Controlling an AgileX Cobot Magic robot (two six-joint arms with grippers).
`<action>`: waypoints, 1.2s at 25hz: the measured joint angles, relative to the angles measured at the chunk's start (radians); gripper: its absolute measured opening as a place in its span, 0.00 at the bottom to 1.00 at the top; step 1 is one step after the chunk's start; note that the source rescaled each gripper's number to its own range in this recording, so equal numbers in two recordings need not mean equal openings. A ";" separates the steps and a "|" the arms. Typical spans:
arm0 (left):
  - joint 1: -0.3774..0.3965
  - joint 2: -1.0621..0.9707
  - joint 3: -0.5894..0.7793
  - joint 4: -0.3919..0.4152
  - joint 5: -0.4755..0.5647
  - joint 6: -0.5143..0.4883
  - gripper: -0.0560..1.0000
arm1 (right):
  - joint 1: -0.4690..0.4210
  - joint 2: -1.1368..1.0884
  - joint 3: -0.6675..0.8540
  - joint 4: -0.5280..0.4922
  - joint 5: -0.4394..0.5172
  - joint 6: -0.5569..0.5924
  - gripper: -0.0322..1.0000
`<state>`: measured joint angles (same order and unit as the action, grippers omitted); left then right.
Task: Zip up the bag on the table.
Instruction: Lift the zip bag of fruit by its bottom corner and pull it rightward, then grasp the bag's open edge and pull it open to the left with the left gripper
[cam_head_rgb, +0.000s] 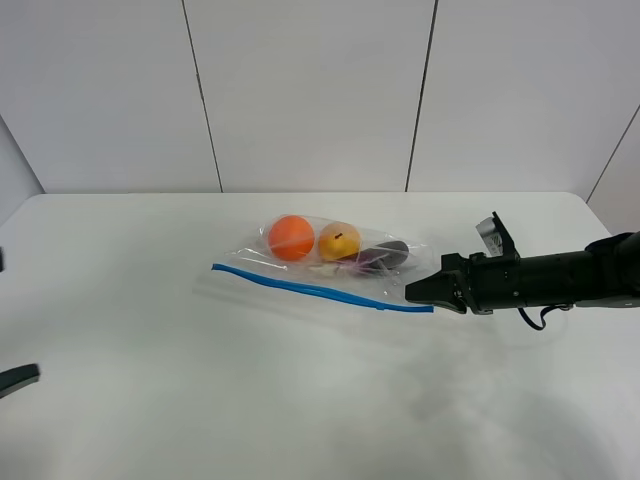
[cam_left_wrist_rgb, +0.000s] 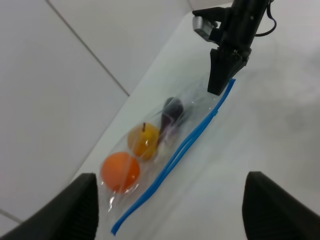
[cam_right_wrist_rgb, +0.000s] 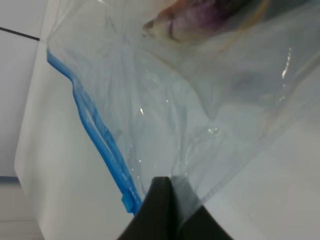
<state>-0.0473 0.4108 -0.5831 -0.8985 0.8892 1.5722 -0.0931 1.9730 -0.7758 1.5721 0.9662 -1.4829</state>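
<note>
The clear bag (cam_head_rgb: 300, 268) lies on the white table (cam_head_rgb: 180, 400), its blue zipper strip (cam_head_rgb: 310, 290) along the near edge. An orange ball (cam_head_rgb: 291, 238), a yellow fruit (cam_head_rgb: 339, 241) and a purple piece (cam_head_rgb: 385, 255) show through it. My right gripper (cam_head_rgb: 415, 292) is shut on the bag's plastic at its right end, beside the end of the strip (cam_right_wrist_rgb: 100, 135); the right wrist view shows the pinch (cam_right_wrist_rgb: 167, 200). My left gripper (cam_left_wrist_rgb: 170, 220) is open and empty, well away at the table's left, with one finger (cam_head_rgb: 18, 378) in the exterior view. The bag also shows in the left wrist view (cam_left_wrist_rgb: 190, 117).
A white panelled wall (cam_head_rgb: 320, 90) stands behind the table's far edge. The right arm (cam_head_rgb: 560, 278) stretches in low over the table from the right. Bare tabletop lies in front of and to the left of the bag.
</note>
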 joint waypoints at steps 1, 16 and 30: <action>0.000 0.047 0.000 -0.029 -0.001 0.071 0.94 | 0.000 0.000 0.000 -0.002 0.000 0.001 0.03; -0.067 0.783 0.011 -0.712 -0.285 1.261 0.94 | 0.000 0.000 0.000 -0.003 0.002 0.016 0.03; -0.599 1.154 -0.240 -0.827 -0.750 1.410 0.94 | 0.000 0.000 -0.055 0.016 0.001 0.039 0.03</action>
<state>-0.6460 1.5647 -0.8231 -1.7252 0.1390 2.9821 -0.0931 1.9730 -0.8307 1.5882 0.9667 -1.4441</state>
